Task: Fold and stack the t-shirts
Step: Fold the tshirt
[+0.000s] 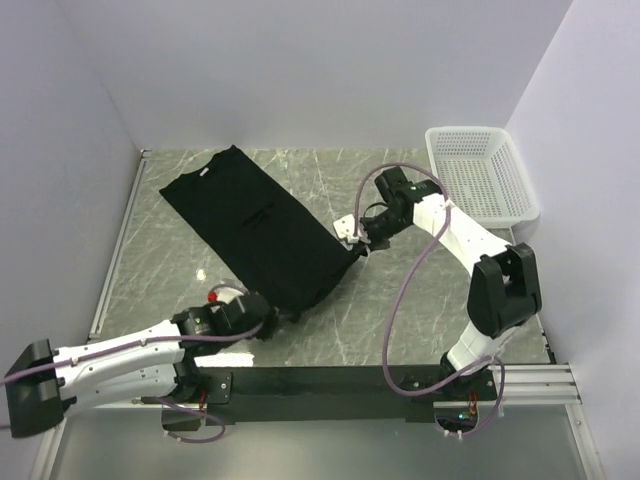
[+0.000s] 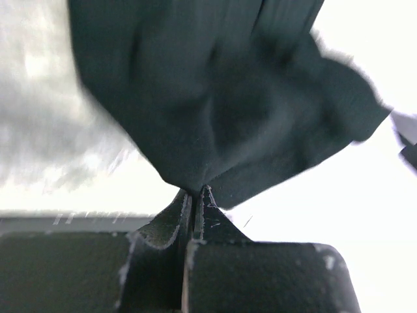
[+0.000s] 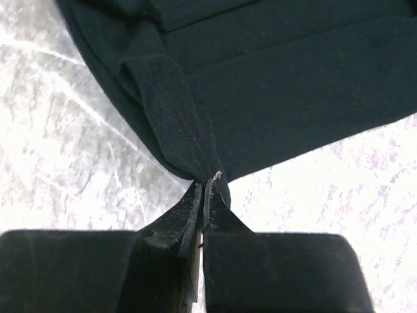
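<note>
- One black t-shirt (image 1: 255, 225) lies diag. on worktop (image 1: 400, 320), narrowed lengthwise; 1st fold prob. done.
- Left jaws & right jaws each pinched tight on its near hem.
- Cross-fold, stacking not yet done.

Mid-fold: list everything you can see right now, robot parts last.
t-shirt: one, black, lying diagonally across the table's left half, collar toward the far left corner.
basket: one, white mesh, far right corner of the table.
table: one, grey-green marbled top.
left arm, right arm: two, white and black, bases at the near edge.
left hand: one, black, shut on the t-shirt's nearest corner.
right hand: one, black, shut on the t-shirt's right corner.
</note>
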Controlling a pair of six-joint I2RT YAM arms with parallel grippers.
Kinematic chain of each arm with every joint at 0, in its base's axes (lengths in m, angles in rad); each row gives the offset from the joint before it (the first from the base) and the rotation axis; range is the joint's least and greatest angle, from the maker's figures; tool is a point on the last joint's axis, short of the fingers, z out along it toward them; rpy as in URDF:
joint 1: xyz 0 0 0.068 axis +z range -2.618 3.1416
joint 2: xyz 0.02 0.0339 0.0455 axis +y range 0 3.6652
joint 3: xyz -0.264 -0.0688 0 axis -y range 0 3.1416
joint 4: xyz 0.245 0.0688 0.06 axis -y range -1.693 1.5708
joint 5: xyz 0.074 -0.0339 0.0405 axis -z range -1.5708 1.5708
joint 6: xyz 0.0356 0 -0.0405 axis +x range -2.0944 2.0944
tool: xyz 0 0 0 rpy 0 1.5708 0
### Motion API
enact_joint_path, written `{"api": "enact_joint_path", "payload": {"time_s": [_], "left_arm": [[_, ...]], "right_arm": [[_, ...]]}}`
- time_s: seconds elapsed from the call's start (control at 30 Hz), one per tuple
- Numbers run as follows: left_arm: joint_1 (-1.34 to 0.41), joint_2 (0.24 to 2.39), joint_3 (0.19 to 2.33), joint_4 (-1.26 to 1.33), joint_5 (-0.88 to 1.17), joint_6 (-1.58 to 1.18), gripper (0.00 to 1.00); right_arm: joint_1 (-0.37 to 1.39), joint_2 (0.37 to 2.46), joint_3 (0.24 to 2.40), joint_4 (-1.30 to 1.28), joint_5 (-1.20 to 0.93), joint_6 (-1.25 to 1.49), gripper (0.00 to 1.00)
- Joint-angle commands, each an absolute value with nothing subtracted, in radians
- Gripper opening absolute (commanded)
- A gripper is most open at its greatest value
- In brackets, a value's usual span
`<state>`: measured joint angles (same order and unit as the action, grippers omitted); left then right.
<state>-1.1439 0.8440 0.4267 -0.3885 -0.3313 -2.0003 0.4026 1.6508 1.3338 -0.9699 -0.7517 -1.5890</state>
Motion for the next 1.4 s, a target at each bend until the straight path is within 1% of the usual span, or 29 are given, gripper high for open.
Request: {"api": "enact_joint_path", "payload": {"time_s": [0.0,0.07,0.2,0.27,0.43,0.63,0.9,1.03,1.37], "left_arm": [[-0.994,0.850,0.480,-0.425,-0.293,-2.097,0.00],[-0.910,0.879,0.500,-0.413,-0.255,-2.028,0.00],[-0.812,0.917,0.555,-0.429,-0.213,-1.948,0.00],[-0.767,0.913,0.560,-0.437,-0.203,-1.919,0.00],[-0.678,0.877,0.528,-0.430,-0.154,-1.872,0.00],[-0.581,0.890,0.495,-0.393,-0.086,-1.816,0.00],[-0.448,0.884,0.499,-0.433,-0.061,-1.724,0.00],[-0.394,0.905,0.486,-0.385,-0.025,-1.681,0.00],[-0.272,1.031,0.552,-0.347,0.012,-1.559,0.00]], "right_arm": [[0.422,1.690,1.402,-0.988,-0.787,-1.526,0.00],[0.437,1.721,1.426,-0.977,-0.778,-1.508,0.00],[0.460,1.778,1.491,-0.947,-0.765,-1.430,0.00],[0.465,1.830,1.560,-0.946,-0.761,-1.405,0.00],[0.482,1.962,1.725,-0.974,-0.758,-1.351,0.00],[0.508,2.068,1.840,-0.971,-0.741,-1.302,0.00],[0.515,2.152,1.943,-0.914,-0.723,-1.200,0.00],[0.522,2.174,1.965,-0.856,-0.704,-1.143,0.00],[0.528,2.259,2.074,-0.721,-0.663,-0.993,0.00]]}}
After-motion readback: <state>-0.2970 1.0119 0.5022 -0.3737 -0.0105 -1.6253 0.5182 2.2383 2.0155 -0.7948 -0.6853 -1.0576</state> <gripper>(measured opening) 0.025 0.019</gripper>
